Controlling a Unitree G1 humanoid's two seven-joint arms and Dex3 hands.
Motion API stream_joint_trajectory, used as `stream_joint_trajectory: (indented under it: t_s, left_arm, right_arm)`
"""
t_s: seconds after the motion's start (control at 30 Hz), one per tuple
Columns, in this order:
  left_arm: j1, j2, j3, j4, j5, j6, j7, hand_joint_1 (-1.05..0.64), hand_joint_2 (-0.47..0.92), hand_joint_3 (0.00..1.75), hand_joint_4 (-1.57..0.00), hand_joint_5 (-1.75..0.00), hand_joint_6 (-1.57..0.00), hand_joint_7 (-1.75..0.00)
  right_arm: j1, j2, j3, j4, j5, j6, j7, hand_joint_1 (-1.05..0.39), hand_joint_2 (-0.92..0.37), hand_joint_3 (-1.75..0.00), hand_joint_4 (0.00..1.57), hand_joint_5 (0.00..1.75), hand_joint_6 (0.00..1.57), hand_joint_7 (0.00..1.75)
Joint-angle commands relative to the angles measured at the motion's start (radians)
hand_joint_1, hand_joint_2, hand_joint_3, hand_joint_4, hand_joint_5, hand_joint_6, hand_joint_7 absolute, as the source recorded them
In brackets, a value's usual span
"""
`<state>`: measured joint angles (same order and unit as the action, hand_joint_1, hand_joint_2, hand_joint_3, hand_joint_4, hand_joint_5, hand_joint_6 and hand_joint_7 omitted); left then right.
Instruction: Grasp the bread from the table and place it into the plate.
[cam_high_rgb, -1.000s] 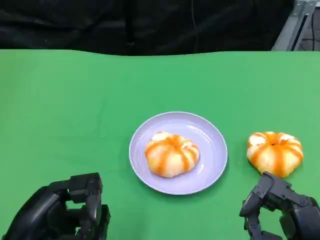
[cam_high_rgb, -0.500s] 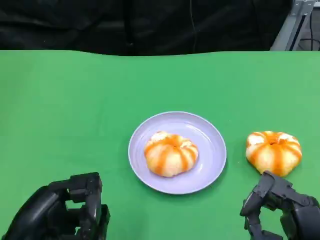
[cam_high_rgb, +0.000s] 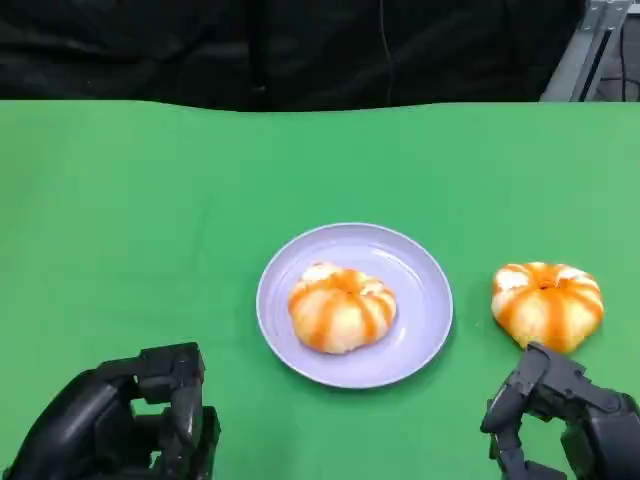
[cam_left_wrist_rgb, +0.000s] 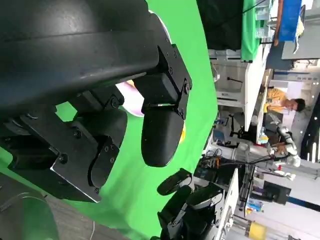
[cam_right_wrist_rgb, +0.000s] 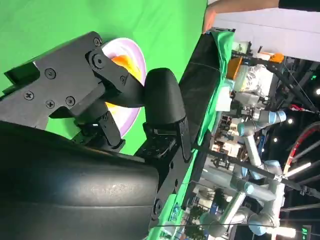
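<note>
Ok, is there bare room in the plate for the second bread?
Little. The lavender round plate has a bare strip right of the orange-striped bread in it, facing the bread on the table. The green cloth left is free.

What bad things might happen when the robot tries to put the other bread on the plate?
The plate already holds one bread, leaving little bare room, so the second bread might land on it or tip off the rim. That bread sits just beyond the right hand, so a clumsy reach might push it away instead of grasping it. The hand might also bump the plate while crossing over.
</note>
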<state>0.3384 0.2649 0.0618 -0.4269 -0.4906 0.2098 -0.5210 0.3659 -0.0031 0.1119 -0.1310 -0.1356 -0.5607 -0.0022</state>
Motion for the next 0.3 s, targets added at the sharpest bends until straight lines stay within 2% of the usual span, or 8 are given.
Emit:
stream_joint_trajectory:
  t_s: [0.03, 0.3]
  left_arm:
    - [0.003, 0.003, 0.002, -0.002, 0.008, -0.003, 0.007, 0.27, 0.51, 1.72, -1.08, -1.75, -0.89, -1.75]
    - [0.003, 0.004, 0.006, 0.007, 0.012, -0.014, 0.000, 0.24, 0.50, 1.72, -1.07, -1.75, -0.88, -1.75]
  right_arm:
    - [0.009, -0.005, -0.009, -0.002, 0.007, -0.002, -0.006, -0.15, -0.54, -1.18, 0.82, 1.75, 0.73, 1.58]
    - [0.003, -0.010, -0.008, 0.011, 0.025, -0.019, 0.005, -0.13, -0.54, -1.17, 0.81, 1.75, 0.72, 1.58]
